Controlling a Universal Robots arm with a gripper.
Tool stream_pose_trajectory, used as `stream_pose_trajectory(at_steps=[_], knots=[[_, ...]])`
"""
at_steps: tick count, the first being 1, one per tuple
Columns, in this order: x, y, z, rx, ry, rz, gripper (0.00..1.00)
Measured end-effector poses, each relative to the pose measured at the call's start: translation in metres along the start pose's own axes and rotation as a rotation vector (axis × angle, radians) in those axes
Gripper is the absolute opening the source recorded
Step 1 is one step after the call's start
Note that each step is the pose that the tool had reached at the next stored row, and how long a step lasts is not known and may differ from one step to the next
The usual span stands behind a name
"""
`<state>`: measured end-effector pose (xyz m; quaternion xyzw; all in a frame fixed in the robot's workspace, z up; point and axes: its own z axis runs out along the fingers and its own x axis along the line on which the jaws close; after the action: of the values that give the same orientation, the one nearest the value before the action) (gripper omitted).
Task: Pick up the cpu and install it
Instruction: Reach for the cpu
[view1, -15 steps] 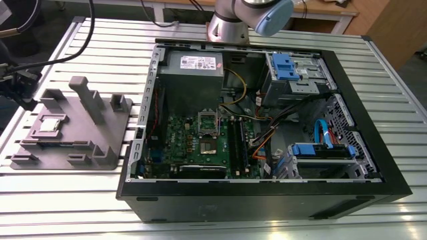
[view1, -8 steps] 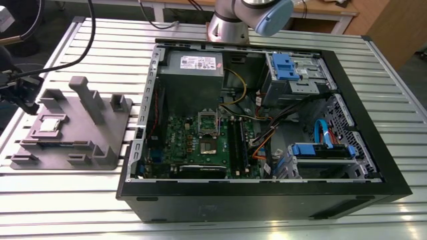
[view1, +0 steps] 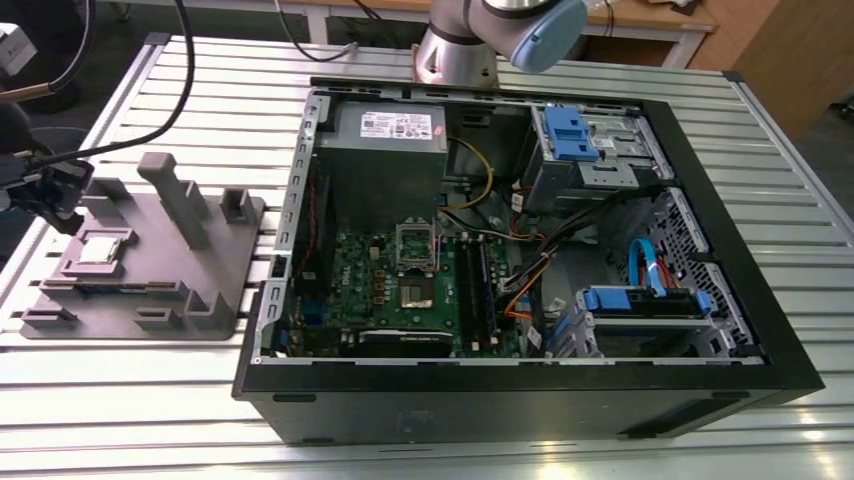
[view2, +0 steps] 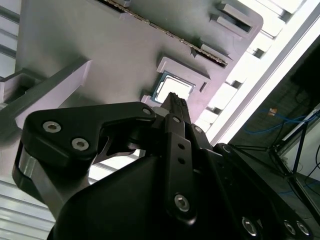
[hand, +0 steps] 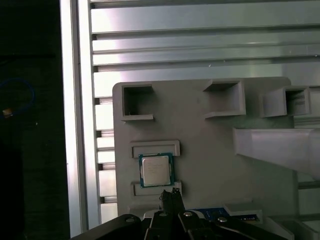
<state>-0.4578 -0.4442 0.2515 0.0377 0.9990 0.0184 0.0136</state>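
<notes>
- One slatted metal table (view1: 200, 80) under everything.
- One open computer case (view1: 534, 405), exterior view's right; one green board (view1: 360, 275) inside.
- One grey tray (view1: 238, 250), exterior view's left, beside case.
- One gripper (hand: 171, 194), fingertips pressed together, gripping nothing, above tray near cpu.
- One cpu (hand: 156, 169), flat in tray recess.
</notes>
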Motion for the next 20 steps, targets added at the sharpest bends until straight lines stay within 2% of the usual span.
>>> stream_pose_trajectory(at_steps=[9, 14, 20], knots=[[0.0001, 0.0009, 0.0028, -0.0001, 0.0, 0.0, 0.11], [0.0003, 0.001, 0.007, -0.0001, 0.0, 0.0, 0.11], [0.001, 0.0012, 0.0082, -0.0001, -0.0001, 0.0, 0.11]])
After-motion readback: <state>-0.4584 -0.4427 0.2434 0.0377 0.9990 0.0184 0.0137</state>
